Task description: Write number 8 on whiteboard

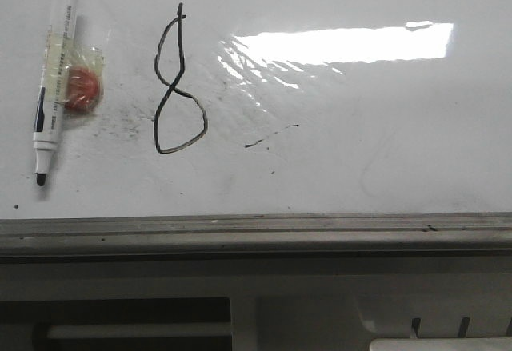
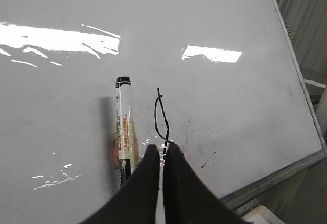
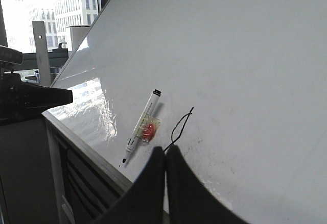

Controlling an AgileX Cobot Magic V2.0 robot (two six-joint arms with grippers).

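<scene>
The number 8 [image 1: 178, 87] is drawn in thin black line on the whiteboard [image 1: 368, 151], left of the middle. A white marker [image 1: 54, 71] with taped red pad lies left of it, tip toward the grey rail. Neither gripper shows in the front view. In the left wrist view my left gripper [image 2: 162, 150] is shut and empty above the board, covering the figure's lower loop; its upper loop [image 2: 161, 114] and the marker [image 2: 124, 127] show. In the right wrist view my right gripper [image 3: 165, 151] is shut and empty; the figure's upper loop [image 3: 180, 124] and marker [image 3: 141, 126] lie beyond it.
Short black smear marks [image 1: 272, 135] lie right of the figure. The grey metal edge rail [image 1: 256, 231] runs along the board's near edge, with a grey frame below. A bright light glare [image 1: 344, 43] sits on the board's upper right.
</scene>
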